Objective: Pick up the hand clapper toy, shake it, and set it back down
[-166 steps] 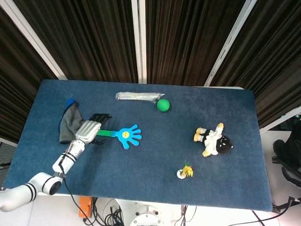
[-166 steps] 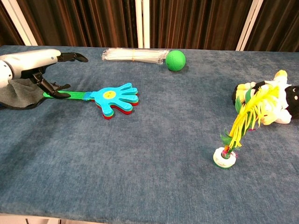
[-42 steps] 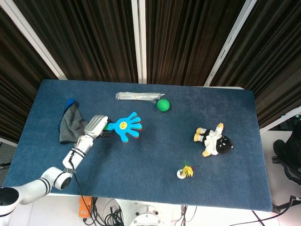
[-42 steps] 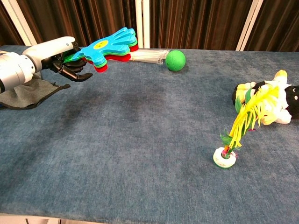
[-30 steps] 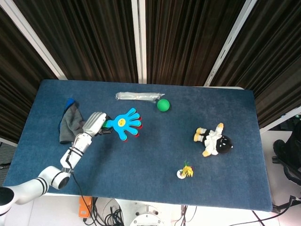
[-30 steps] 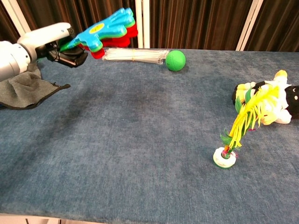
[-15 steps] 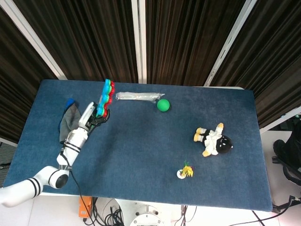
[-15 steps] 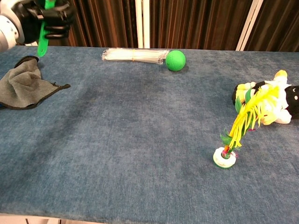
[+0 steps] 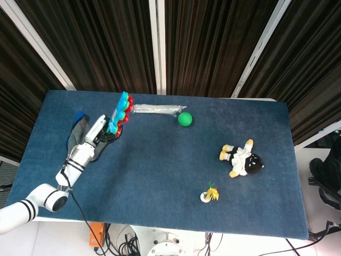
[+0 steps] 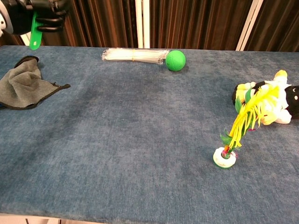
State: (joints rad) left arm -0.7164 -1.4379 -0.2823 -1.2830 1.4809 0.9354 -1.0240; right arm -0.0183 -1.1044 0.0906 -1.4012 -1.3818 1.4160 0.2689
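My left hand (image 9: 99, 134) grips the green handle of the hand clapper toy (image 9: 119, 113) and holds it raised well above the table, edge-on to the head view, so its blue, green and red palms show as a stack. In the chest view only the dark fingers of the left hand (image 10: 44, 11) and the green handle end (image 10: 33, 32) show at the top left corner; the clapper's palms are cut off above the frame. My right hand is in neither view.
A grey cloth (image 9: 79, 140) (image 10: 24, 86) lies at the table's left. A clear packet of sticks (image 10: 134, 55) and a green ball (image 10: 175, 60) sit at the back. A plush doll (image 9: 241, 158) and a feathered shuttlecock (image 10: 233, 135) are on the right.
The left hand lifted the clapper off the table and swung it upright. In the last half second it shifted slightly higher and leftward, the handle rising in the chest view.
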